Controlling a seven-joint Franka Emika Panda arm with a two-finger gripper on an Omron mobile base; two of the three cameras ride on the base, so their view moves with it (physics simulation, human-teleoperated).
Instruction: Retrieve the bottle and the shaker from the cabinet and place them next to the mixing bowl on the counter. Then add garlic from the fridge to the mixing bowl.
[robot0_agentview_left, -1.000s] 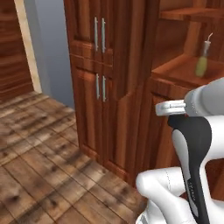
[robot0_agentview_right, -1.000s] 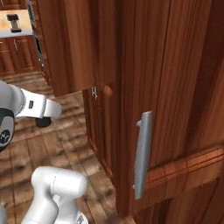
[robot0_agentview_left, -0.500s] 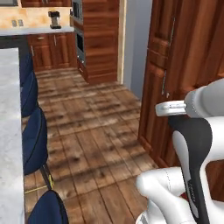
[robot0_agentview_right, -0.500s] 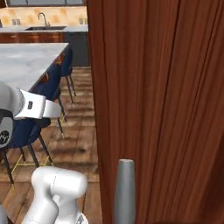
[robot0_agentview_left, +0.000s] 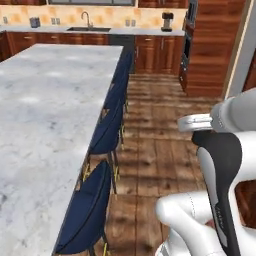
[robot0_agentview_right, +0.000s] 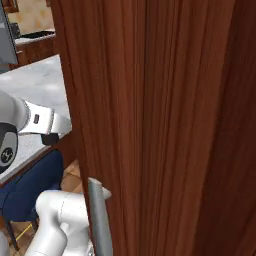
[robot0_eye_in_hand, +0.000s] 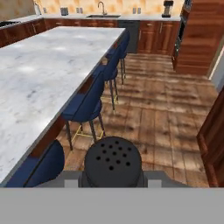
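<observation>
We take the scene big to small; the counter (robot0_agentview_left: 45, 115), a wide white-grey veined marble island top, runs from 6 o'clock up toward 11 in the left base view, w/ blue chairs (robot0_agentview_left: 107, 135) tucked along its right edge; it reads as stiff, flat and slick, so a small thing set down on it should stand steady but could skate if nudged. The cabinet (robot0_agentview_right: 165, 110), reddish-brown wood w/ a silver bar handle (robot0_agentview_right: 100, 220) at 7 o'clock, sits v. close to the right base camera. No mixing bowl that we can make out on the stretch of marble in view.

The shaker (robot0_eye_in_hand: 113, 162) is at 6 o'clock in the hand view, right up against the camera, well above the wood floor and off the counter's edge; all black, matte, rounded top dotted w/ small holes. We judge it light, rigid, not fragile, prob. a bit smooth; being short and tapering to the top, best taken round the wider body, low enough that it can't squeeze upward and out.

Gripper: fingertips are hidden behind the shaker's top, but we take it as clamped on the shaker's body, jaws spread wide; grip looks centred, shaker upright along the hand's axis.
</observation>
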